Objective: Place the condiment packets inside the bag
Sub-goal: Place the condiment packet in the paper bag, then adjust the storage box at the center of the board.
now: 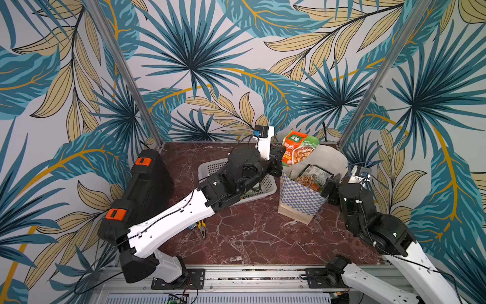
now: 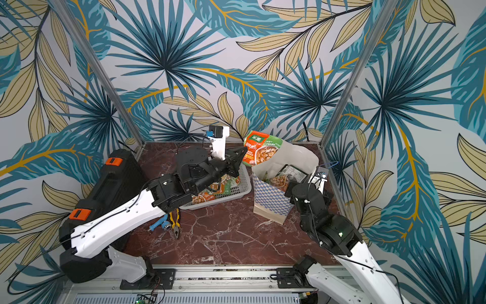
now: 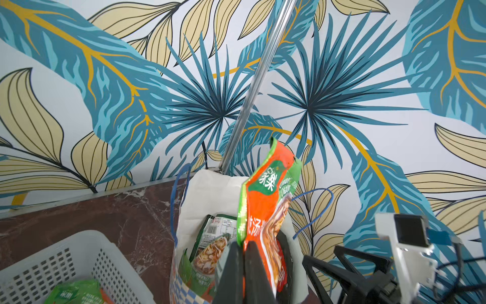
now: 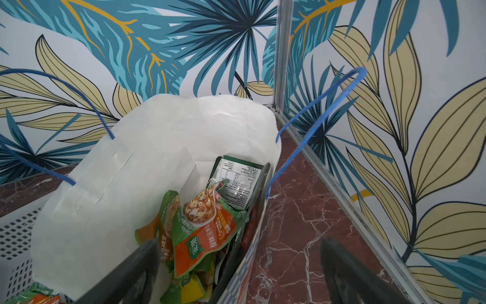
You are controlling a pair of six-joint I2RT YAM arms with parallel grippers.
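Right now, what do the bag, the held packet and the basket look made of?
Bag: paper, matte white inside, with soft creases.
Held packet: probably plastic film, glossy, crinkled, with glare on the print.
Basket: grey moulded plastic, semi-matte, regular perforated walls.

On my feed the packet (image 1: 298, 148) reads orange and green. The bag (image 1: 299, 197) is blue-and-white checked, tan-banded at its base, white inside. Grey perforated basket (image 2: 245, 182); yellow-handled pliers (image 2: 174, 218); red-brown, white-veined marble tabletop (image 1: 249, 237); black case (image 1: 147, 184), orange latches.
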